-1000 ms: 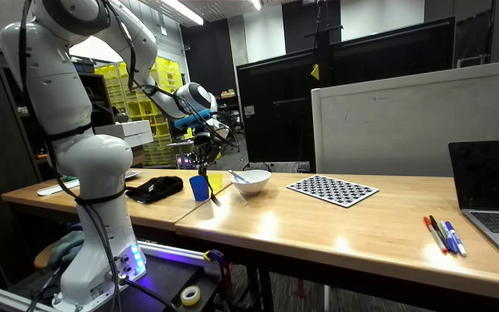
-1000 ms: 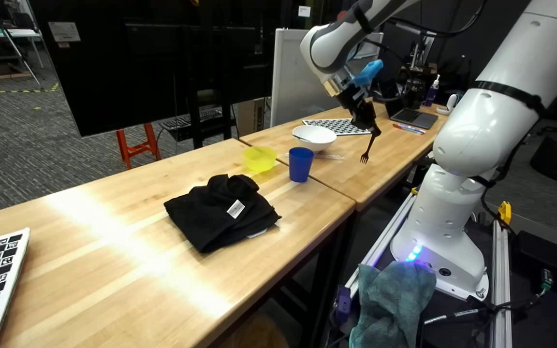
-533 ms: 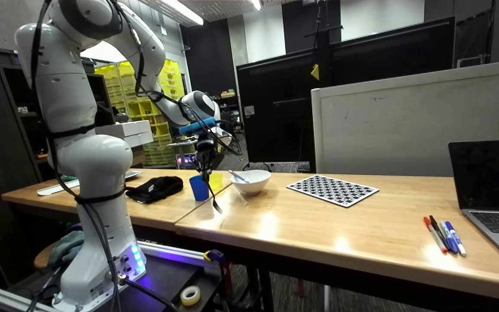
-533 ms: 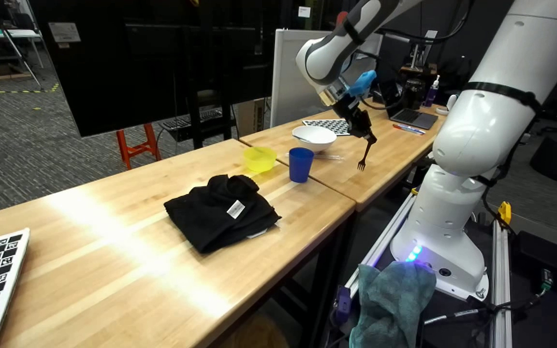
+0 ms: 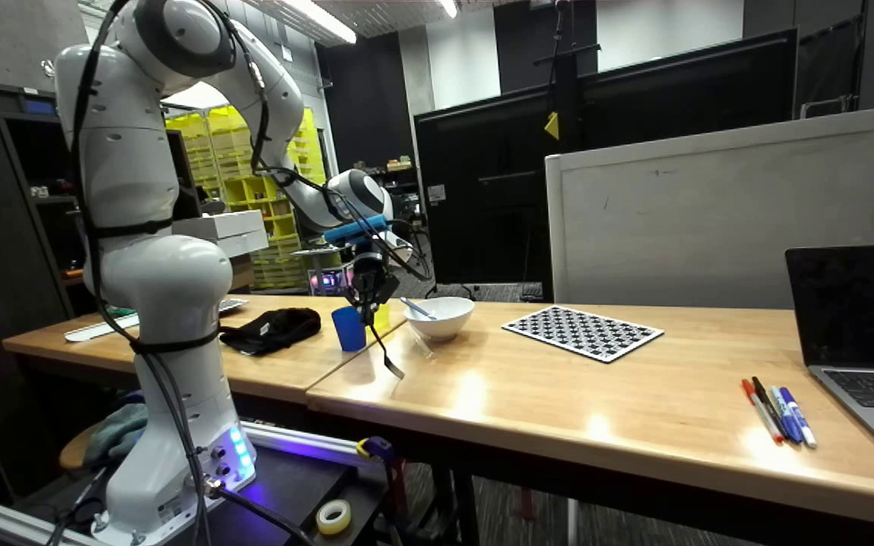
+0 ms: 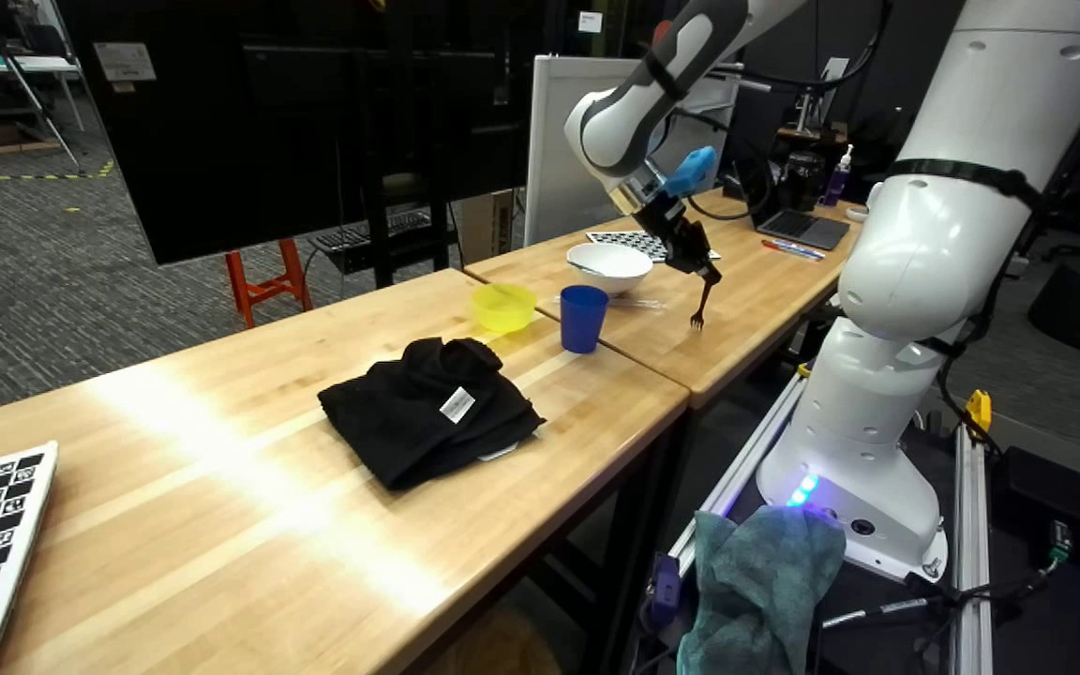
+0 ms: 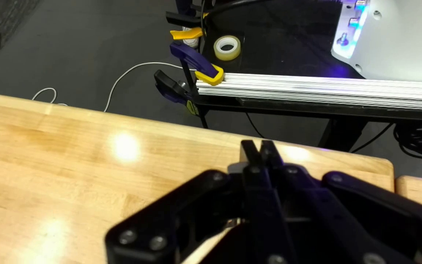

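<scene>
Wooden table point(image 5: 528, 398): pincer point(image 7: 259, 146) grips 1 fork point(image 6: 703, 302); cloth label point(image 6: 457, 405) illegible.

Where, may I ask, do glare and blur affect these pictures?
In an exterior view, a broad washed-out streak crosses the table beside the black cloth; in an exterior view, bright spots dot the adjoining table between the held fork and the pens; in the wrist view, round reflections glare on that table, and the foreground gripper looks slightly blurred.
</scene>
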Motion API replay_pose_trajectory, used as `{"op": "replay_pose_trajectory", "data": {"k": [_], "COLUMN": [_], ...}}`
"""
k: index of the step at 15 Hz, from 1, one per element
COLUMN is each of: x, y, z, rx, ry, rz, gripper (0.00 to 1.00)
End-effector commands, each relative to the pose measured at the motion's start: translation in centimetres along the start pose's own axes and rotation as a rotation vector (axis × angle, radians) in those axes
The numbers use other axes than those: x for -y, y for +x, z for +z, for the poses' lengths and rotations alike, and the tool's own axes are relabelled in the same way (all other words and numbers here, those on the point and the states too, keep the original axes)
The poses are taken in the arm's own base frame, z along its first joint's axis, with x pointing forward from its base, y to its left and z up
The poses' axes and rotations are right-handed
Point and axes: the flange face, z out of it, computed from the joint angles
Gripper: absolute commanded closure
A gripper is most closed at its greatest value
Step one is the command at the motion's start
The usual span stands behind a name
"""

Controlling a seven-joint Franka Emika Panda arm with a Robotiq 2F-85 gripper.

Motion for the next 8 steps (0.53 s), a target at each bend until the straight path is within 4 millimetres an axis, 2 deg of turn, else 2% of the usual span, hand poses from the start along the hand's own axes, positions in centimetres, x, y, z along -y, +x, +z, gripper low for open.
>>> {"op": "replay_pose_trajectory", "data": {"k": [1,8], "x": [-0.5,-0.3], "y": [1.1,2.3], "z": [-0.5,-1.0], "rx": [0.004,0.007], "ry": [-0.014,-0.022], "rz": [-0.016,-0.039], "gripper": [0.65,0.19]}}
